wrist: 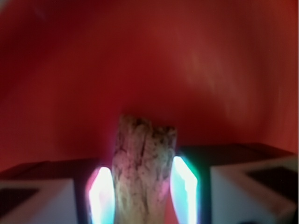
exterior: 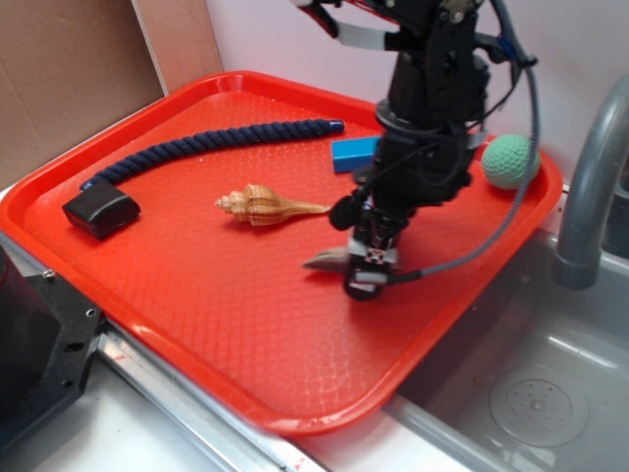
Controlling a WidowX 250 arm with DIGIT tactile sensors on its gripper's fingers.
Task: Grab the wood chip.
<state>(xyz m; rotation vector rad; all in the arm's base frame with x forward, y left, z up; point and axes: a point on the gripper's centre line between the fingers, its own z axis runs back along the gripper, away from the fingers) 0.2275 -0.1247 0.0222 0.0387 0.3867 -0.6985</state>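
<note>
Your jaws are down at the tray floor with the wood chip (wrist: 142, 168) standing between the two glowing pads (wrist: 183, 186), which sit tight against its flanks; in the blurred wrist view you cannot be quite sure, but it looks clamped rather than merely straddled. From outside, the gripper (exterior: 369, 267) stands over the middle-right of the red tray (exterior: 197, 324), and the chip's pointed end (exterior: 322, 261) pokes out to the left of it. Expect the piece to be light, stiff and rough-grained, so it should not slip, though a thin weathered wedge may splinter if squeezed hard; hold it across its thicker blunt part, not the tip. The seashell (exterior: 267, 206) lies close by, apart from the chip. You will find no readable brand, label or writing anywhere.
</note>
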